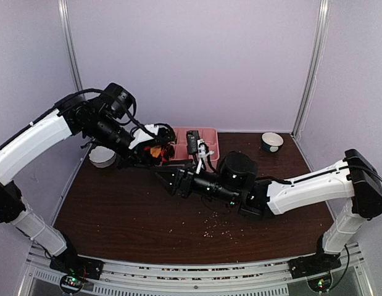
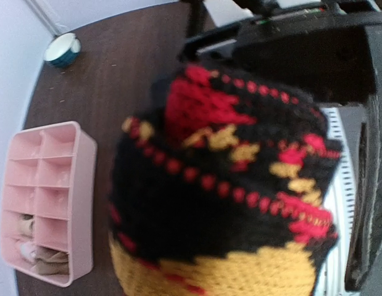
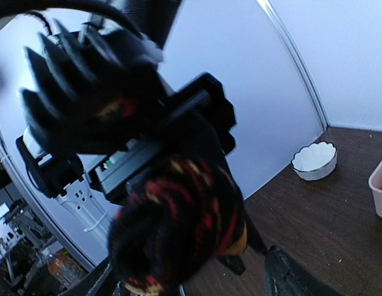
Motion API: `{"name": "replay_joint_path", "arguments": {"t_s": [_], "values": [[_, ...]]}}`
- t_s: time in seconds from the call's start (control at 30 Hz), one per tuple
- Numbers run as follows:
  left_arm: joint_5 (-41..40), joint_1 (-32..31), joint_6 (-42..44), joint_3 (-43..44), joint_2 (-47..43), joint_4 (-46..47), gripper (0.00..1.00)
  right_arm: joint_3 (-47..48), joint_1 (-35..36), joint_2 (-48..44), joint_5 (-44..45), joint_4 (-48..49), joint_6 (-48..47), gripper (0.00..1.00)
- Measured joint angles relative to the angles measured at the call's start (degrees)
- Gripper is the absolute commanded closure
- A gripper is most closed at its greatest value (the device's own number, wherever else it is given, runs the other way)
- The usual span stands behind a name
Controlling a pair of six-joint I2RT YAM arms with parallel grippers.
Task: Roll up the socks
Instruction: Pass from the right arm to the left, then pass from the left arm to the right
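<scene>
Left gripper (image 1: pixel 155 148): jaws clamped on the sock (image 2: pixel 221 203), a black knit bundle with red and yellow patches, rolled into a ball. The sock is held off the table (image 1: pixel 116 209), near the far edge, just beside the left end of the pink tray (image 1: pixel 212 132). Right gripper (image 1: pixel 166 180): jaws apart, pointed at the sock from the near side, gripping nothing. A bowl (image 1: pixel 272 142) stands at the far right corner

a black knitted sock (image 2: pixel 221 185) with rows of red dots, red patches and a yellow band is bunched into a thick, rounded roll. it sits clamped between the fingers of the left gripper (image 1: pixel 155 148), filling the gap between them, held up in the air.
</scene>
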Motion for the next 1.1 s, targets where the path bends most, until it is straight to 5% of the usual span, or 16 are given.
{"name": "replay_joint_path", "arguments": {"t_s": [0.33, 0.57, 0.8, 0.97, 1.03, 1.1], "values": [[15.8, 0.0, 2.8, 4.0, 5.2, -13.5, 1.0, 2.9, 0.0, -6.6, -3.9, -5.4, -16.8, 0.39], [18.3, 0.1, 3.6, 6.5, 5.7, -16.9, 1.0, 5.5, 0.0, -6.0, -4.8, -9.7, -18.6, 0.34], [18.6, 0.2, 3.8, 6.7, 6.5, -18.1, 1.0, 5.5, -0.1, -5.1, -6.8, -9.7, -18.2, 0.58], [18.5, 0.8, 3.8, 7.4, 6.6, -18.3, 1.0, 5.5, -0.3, -4.9, -7.3, -10.4, -17.4, 0.58], [18.4, 1.0, 3.8, 7.4, 6.6, -18.3, 1.0, 5.5, -0.5, -4.9, -7.4, -11.1, -17.1, 0.73], [18.2, 1.2, 3.7, 7.4, 6.6, -18.4, 1.0, 5.6, -0.6, -4.9, -7.5, -11.6, -16.9, 1.0]]}}
